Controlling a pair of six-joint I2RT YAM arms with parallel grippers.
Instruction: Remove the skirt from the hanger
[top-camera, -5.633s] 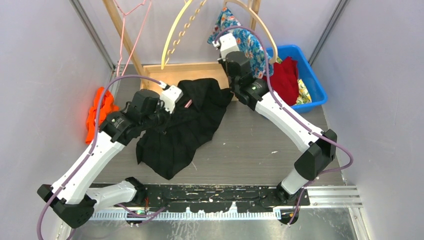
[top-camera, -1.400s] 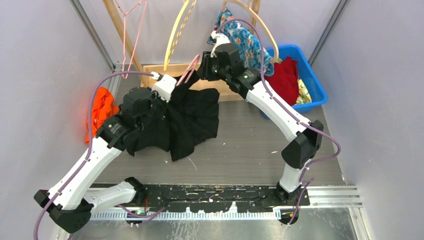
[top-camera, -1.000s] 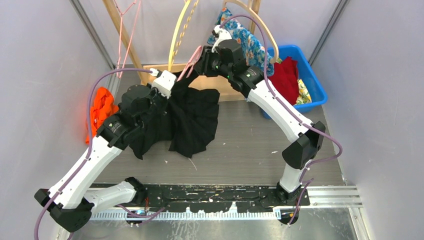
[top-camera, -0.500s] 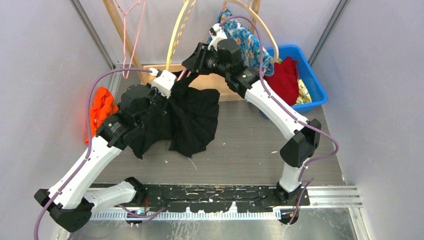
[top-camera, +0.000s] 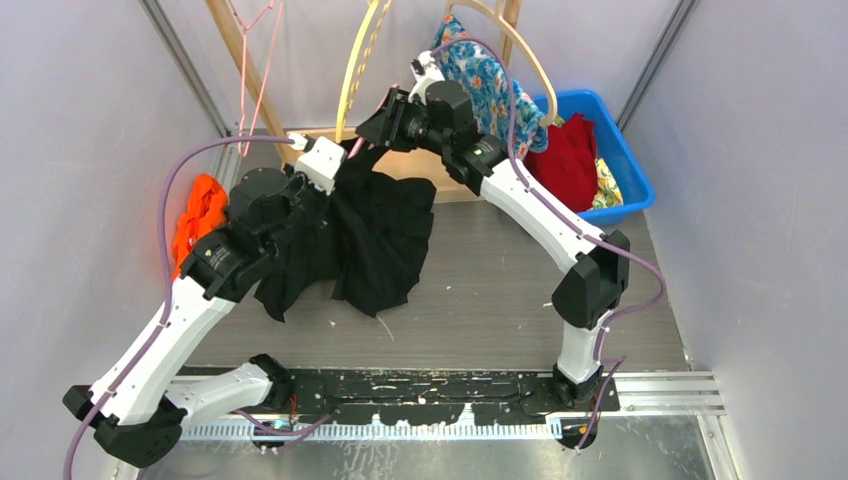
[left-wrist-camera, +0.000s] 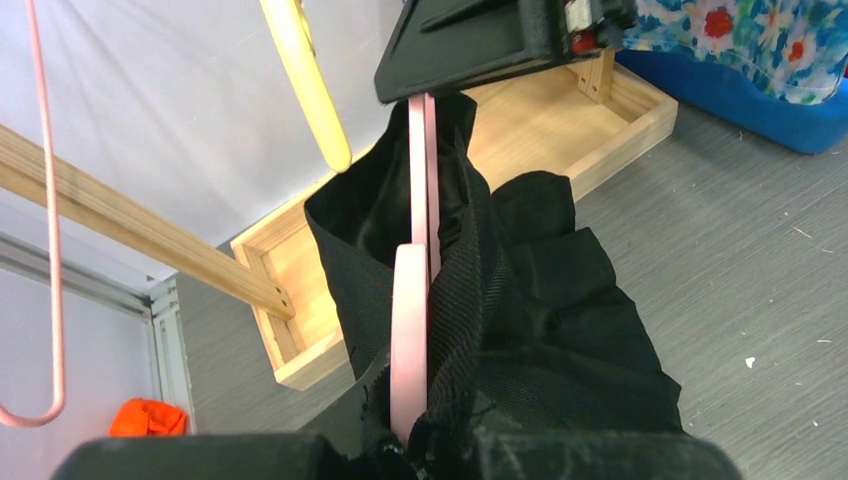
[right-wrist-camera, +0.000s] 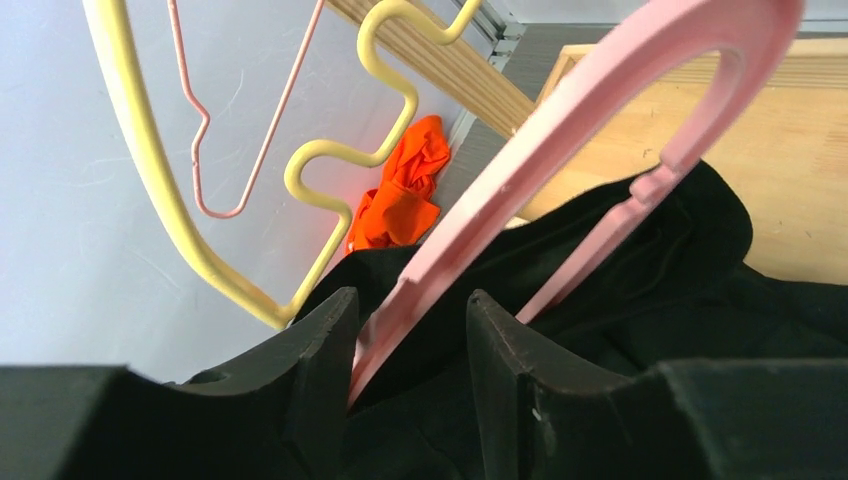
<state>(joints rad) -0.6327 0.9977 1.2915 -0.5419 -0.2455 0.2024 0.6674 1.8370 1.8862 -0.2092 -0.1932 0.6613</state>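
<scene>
Left hand (left-wrist-camera: 405, 450) is clenched on the black skirt (top-camera: 385, 235), bunching the waistband against the lower end of the pink hanger (right-wrist-camera: 560, 130). Most of the skirt hangs in folds from that grip down to the worktop (top-camera: 500, 290), just in front of the wooden tray (left-wrist-camera: 560, 110). Right hand (right-wrist-camera: 405, 340) has the hanger between its fingers, raised above the skirt; whether it presses tight I cannot tell. The job looks partway done. The waistband is still wrapped round the hanger's arm, so the two have yet to be pulled apart and the skirt freed.
</scene>
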